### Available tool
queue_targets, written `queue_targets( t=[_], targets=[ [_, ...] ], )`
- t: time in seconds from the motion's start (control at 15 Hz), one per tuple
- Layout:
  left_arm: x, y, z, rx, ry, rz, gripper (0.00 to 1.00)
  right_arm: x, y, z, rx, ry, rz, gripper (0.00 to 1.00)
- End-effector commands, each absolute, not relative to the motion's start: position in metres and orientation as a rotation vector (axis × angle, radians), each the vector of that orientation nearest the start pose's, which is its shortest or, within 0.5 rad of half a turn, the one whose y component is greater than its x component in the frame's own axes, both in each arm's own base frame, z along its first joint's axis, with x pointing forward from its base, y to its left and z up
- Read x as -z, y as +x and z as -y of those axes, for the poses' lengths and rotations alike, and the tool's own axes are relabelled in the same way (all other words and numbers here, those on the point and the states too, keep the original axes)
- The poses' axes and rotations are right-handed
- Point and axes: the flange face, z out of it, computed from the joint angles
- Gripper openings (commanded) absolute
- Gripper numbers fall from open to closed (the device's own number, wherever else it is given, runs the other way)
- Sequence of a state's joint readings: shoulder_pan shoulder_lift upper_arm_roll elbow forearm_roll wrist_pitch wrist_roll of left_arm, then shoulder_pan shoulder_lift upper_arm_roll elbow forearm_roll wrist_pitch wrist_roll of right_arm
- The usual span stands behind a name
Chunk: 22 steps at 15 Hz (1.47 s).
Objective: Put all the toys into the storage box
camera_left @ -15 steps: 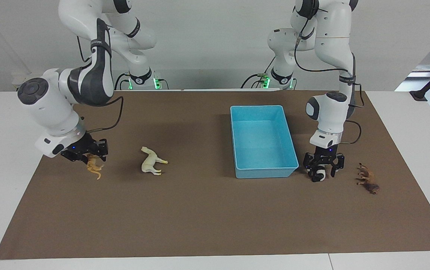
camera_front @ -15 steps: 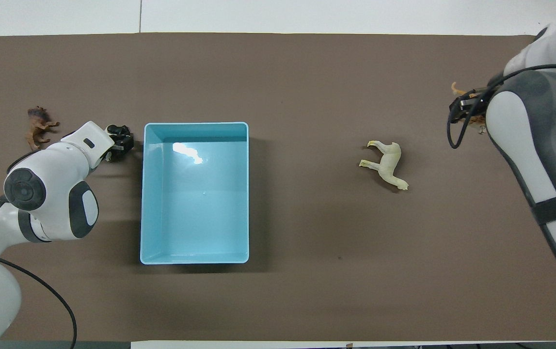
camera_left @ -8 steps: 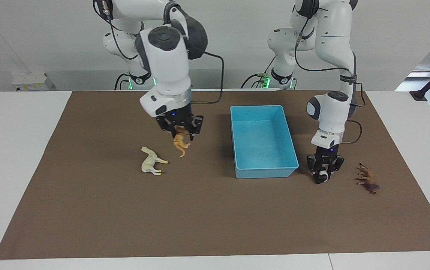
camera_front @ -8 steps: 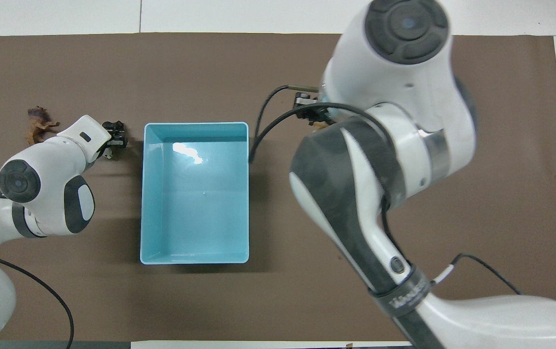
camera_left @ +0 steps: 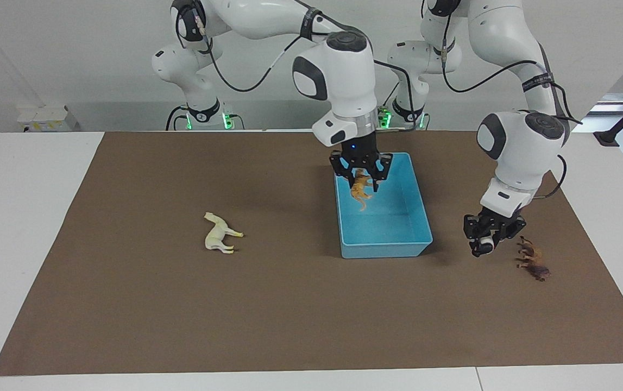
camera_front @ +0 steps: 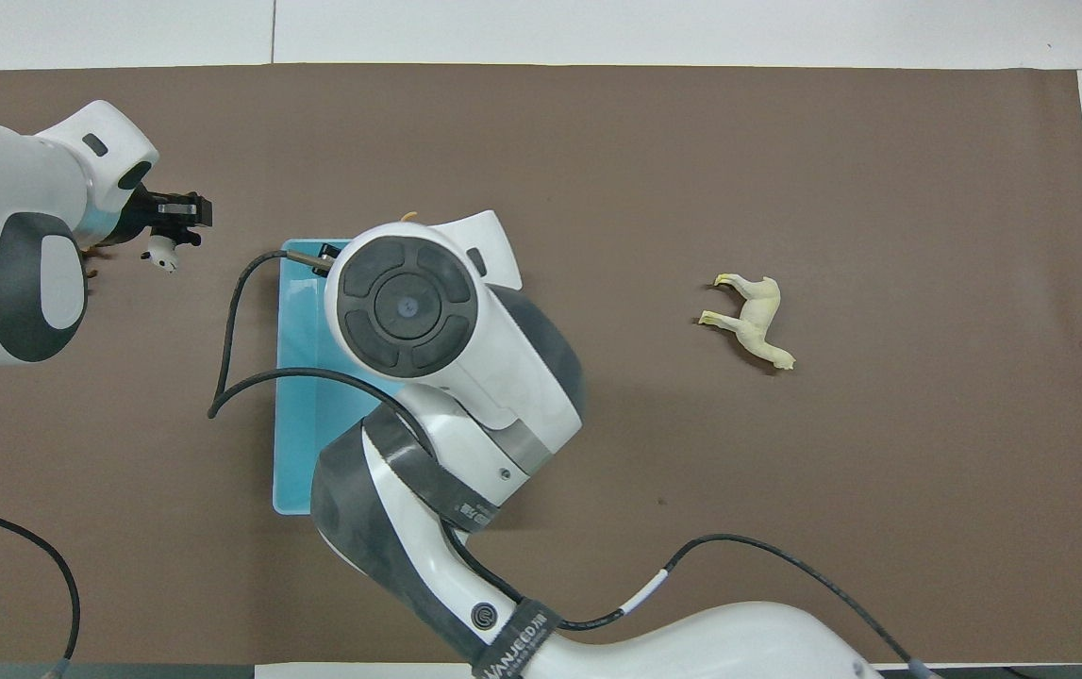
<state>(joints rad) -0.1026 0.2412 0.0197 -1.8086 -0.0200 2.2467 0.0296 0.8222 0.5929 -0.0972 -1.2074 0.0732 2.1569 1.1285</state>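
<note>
My right gripper is shut on the orange striped tiger and holds it in the air over the light blue storage box, at its end farther from the robots. In the overhead view the right arm covers that gripper and most of the box. My left gripper is shut on the black-and-white panda, lifted over the mat between the box and the dark brown maned animal. It shows in the overhead view too, with the panda. The cream-white horse lies on the mat.
A brown mat covers the white table. The horse lies toward the right arm's end. The brown animal is mostly hidden under the left arm in the overhead view.
My right gripper carried the tiger from above the mat beside the horse to over the box. My left gripper rose off the mat with the panda, shifting toward the brown animal.
</note>
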Motion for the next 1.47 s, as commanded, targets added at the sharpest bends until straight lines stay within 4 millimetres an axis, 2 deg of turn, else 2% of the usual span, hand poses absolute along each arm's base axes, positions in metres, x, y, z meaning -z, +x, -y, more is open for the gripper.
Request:
queue_targets(
  t=[0.0,0.13,0.2,0.33,0.4,0.47,0.53,0.6,0.67,0.73,0.87,1.0,1.13,1.2,1.27,1.4],
  targets=[
    [-0.456,0.631,0.090,0.155,-3.163,-0.113,0.00,-0.443,0.555,-0.522,0.288,-2.707,-0.632,0.99],
    [-0.477,0.625,0.098,0.127,-3.165,-0.112,0.00,-0.446,0.547,-0.530,0.220,-2.651,-0.793,1.00],
    [-0.482,0.622,0.102,0.115,-3.168,-0.119,0.00,-0.445,0.546,-0.529,0.207,-2.661,-0.811,1.00],
    [-0.489,0.619,0.109,0.106,-3.170,-0.087,0.00,-0.444,0.550,-0.518,0.165,-2.717,-0.842,1.00],
    [-0.491,0.616,0.119,0.105,-3.173,-0.077,0.00,-0.459,0.554,-0.509,0.168,-2.730,-0.851,1.00],
    [-0.491,0.613,0.128,0.094,-3.174,-0.060,0.00,-0.483,0.565,-0.484,0.183,-2.741,-0.839,1.00],
    [-0.493,0.607,0.140,0.069,-3.174,-0.029,0.00,-0.503,0.588,-0.437,0.192,-2.776,-0.798,1.00],
    [-0.491,0.598,0.161,0.039,-3.170,-0.018,0.00,-0.516,0.609,-0.388,0.177,-2.828,-0.757,1.00],
    [-0.492,0.592,0.177,0.037,-3.171,0.007,0.04,-0.516,0.625,-0.350,0.162,-2.880,-0.696,1.00],
    [-0.491,0.584,0.193,0.030,-3.172,0.041,0.16,-0.512,0.637,-0.322,0.150,-2.919,-0.640,1.00],
    [-0.479,0.559,0.229,0.001,-3.163,0.139,0.99,-0.494,0.651,-0.261,0.113,-2.986,-0.597,1.00],
    [-0.474,0.544,0.251,0.011,-3.145,0.204,1.00,-0.473,0.653,-0.213,0.060,-3.015,-0.606,1.00],
    [-0.475,0.547,0.244,0.019,-3.145,0.201,1.00,-0.442,0.641,-0.180,0.017,-3.027,-0.634,1.00],
    [-0.475,0.553,0.232,0.020,-3.147,0.153,1.00,-0.425,0.633,-0.161,0.018,-3.033,-0.661,1.00],
    [-0.476,0.562,0.212,0.025,-3.150,0.076,1.00,-0.409,0.626,-0.145,0.038,-3.031,-0.683,1.00],
    [-0.475,0.584,0.153,0.053,-3.151,-0.072,1.00,-0.381,0.612,-0.126,0.043,-3.040,-0.665,1.00]
  ],
)
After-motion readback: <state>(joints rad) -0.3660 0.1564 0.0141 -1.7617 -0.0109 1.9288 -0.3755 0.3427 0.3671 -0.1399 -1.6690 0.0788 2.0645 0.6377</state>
